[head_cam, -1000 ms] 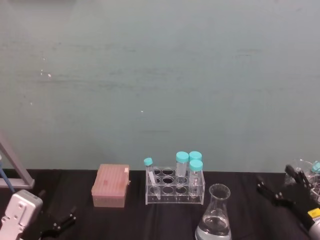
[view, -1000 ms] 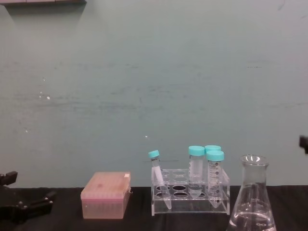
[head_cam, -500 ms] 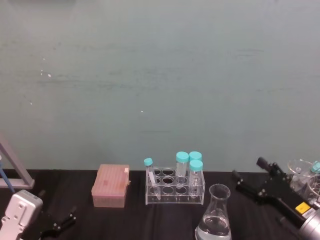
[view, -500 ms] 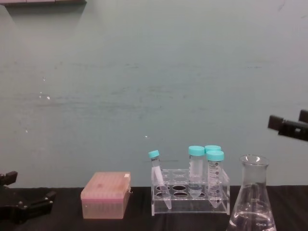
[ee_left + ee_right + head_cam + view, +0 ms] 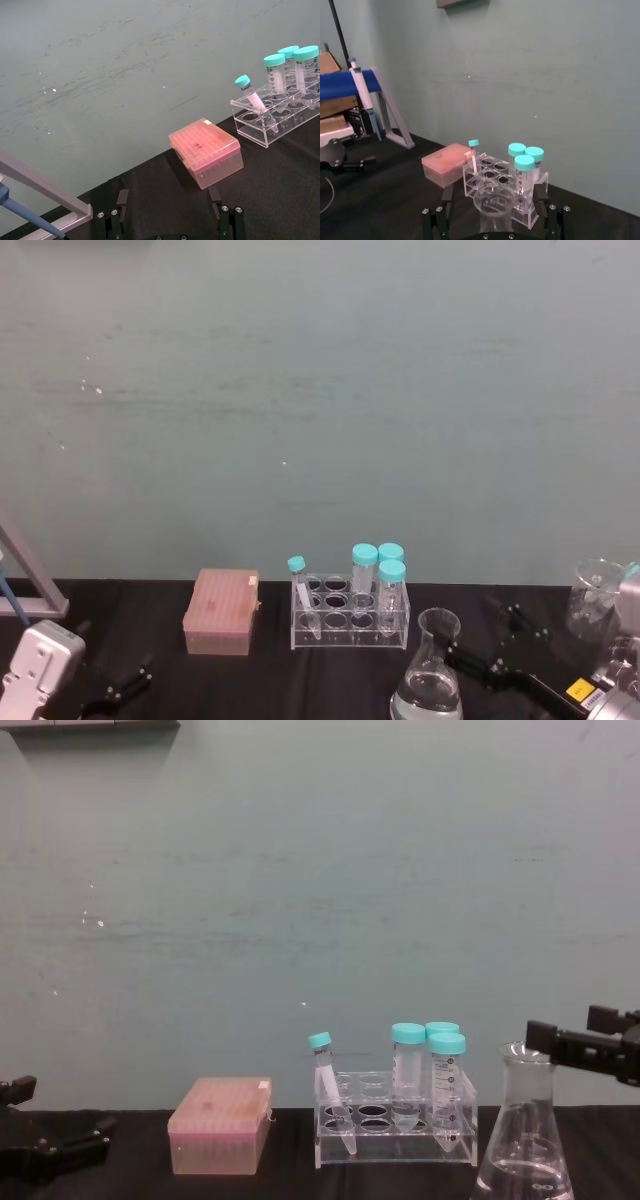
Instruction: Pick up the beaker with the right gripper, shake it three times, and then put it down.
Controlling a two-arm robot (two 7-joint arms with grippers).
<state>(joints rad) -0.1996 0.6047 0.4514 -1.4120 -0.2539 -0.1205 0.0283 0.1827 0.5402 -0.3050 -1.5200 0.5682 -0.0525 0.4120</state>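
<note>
The beaker (image 5: 430,680) is a clear conical flask with a little liquid, standing at the front of the black table, right of centre. It rises to the right of the tube rack in the chest view, beaker (image 5: 525,1145). My right gripper (image 5: 490,640) is open just right of its neck, at rim height in the chest view, right gripper (image 5: 578,1035). From the wrist, the beaker's rim (image 5: 494,199) lies between the two spread fingers of the right gripper (image 5: 495,192), apart from both. My left gripper (image 5: 169,202) rests open at the table's front left, holding nothing.
A clear rack (image 5: 350,615) with several teal-capped tubes stands to the left of the beaker. A pink box (image 5: 222,612) sits to its left. Another glass vessel (image 5: 598,595) stands at the far right. A pipette stand (image 5: 25,585) occupies the far left edge.
The right gripper has swung left from above the table's right side to the beaker's neck, fingers still open. The beaker and left arm have not moved.
</note>
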